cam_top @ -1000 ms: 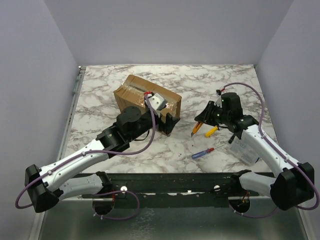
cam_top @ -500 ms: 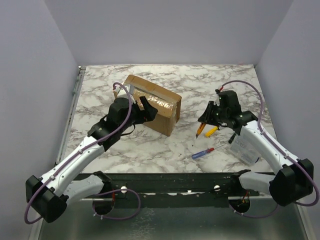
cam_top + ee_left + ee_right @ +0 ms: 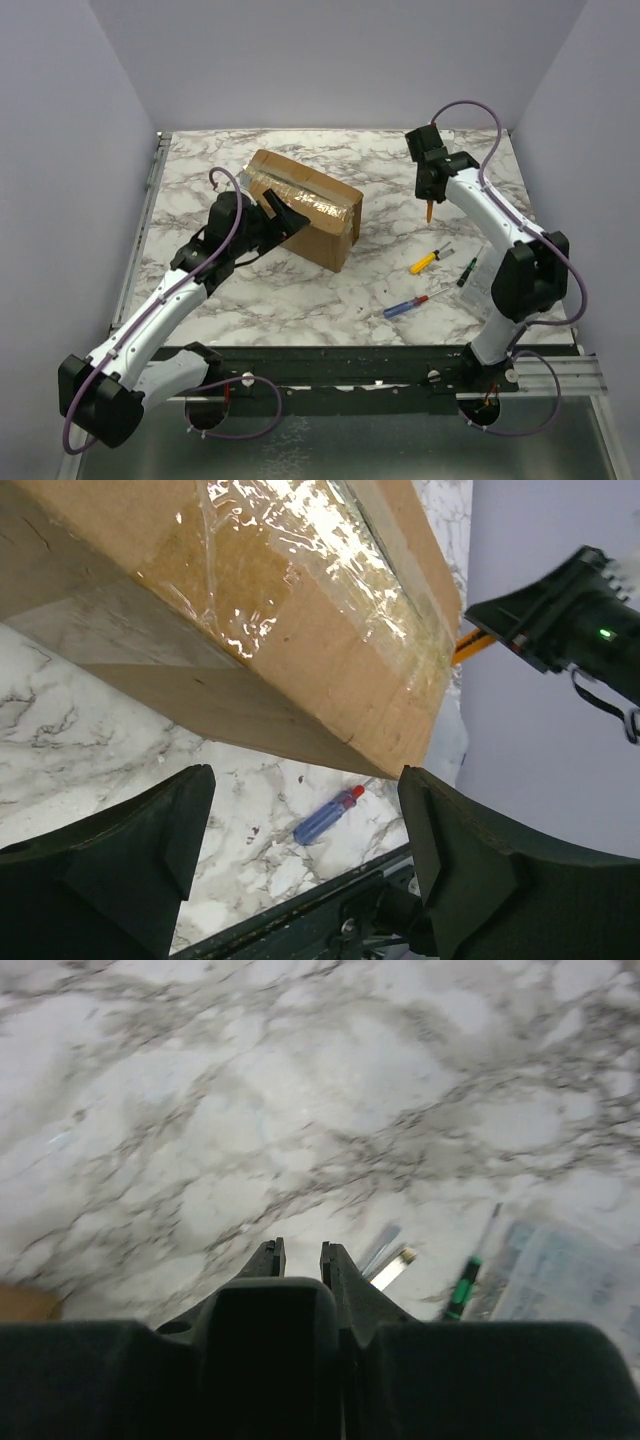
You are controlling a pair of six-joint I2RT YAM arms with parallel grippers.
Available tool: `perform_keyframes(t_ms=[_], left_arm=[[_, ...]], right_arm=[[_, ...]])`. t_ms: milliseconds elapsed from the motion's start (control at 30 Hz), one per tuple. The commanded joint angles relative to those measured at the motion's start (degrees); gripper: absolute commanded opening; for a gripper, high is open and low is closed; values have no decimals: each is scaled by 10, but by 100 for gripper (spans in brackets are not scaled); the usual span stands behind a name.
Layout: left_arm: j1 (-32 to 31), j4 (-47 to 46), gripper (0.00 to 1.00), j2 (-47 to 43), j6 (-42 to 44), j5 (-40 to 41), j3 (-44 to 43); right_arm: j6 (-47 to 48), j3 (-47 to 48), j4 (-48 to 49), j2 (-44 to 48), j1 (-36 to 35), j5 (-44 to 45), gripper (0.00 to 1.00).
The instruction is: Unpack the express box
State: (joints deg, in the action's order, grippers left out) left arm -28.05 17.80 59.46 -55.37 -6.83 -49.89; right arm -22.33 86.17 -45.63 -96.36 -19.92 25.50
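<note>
The box (image 3: pixel 325 225) lies on the marbled surface (image 3: pixel 250 300), left of the middle. It is a brown carton set at a slant, and glossy tape runs along its top seam. The left wrist view shows the same tape shining across the box (image 3: pixel 300 630).

The left pincer (image 3: pixel 288 212) is at the box's near-left side with its jaws spread wide and nothing between them. From the left wrist camera the two dark fingers (image 3: pixel 130 860) sit low in the picture. The pincer's (image 3: pixel 305 775) gap faces the lower edge of the box. Whether a finger touches the cardboard cannot be told.

The right pincer (image 3: pixel 429 195) is raised well to the right of the box, toward the far edge. It is closed on an orange tool (image 3: pixel 430 211), whose pointed end hangs down below it. In the right wrist view the pincer (image 3: pixel 298 1250) shows only a thin slit between its fingers, and the tool itself is hidden there.

Right of the box and nearer the arms' bases lie three screwdrivers:
- A yellow-handled screwdriver (image 3: pixel 424 262) is closest to the box.
- A blue-handled screwdriver (image 3: pixel 404 306) (image 3: pixel 326 818) lies nearer the bases.
- A small green-handled screwdriver (image 3: pixel 467 272) (image 3: pixel 463 1295) is farthest right, just beside a clear packet (image 3: pixel 482 290) (image 3: pixel 570 1280).
</note>
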Motion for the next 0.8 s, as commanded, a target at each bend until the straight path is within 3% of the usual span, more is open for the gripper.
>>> perform_keyframes(t_ms=[0, 267, 500, 600, 767], left_arm=[[4, 4, 82, -41, -23, 12, 12], [5, 42, 78, -28, 33, 63, -19], [5, 91, 77, 2, 105, 98, -73], [5, 112, 77, 14, 124, 101, -90], [5, 145, 77, 30, 145, 94, -119]], right_arm=[[49, 73, -71, -98, 0, 200, 1], [141, 177, -57, -253, 0, 247, 3], [249, 187, 6, -317, 0, 211, 7], [280, 190, 33, -342, 0, 199, 12], [298, 213, 43, -380, 0, 157, 30]])
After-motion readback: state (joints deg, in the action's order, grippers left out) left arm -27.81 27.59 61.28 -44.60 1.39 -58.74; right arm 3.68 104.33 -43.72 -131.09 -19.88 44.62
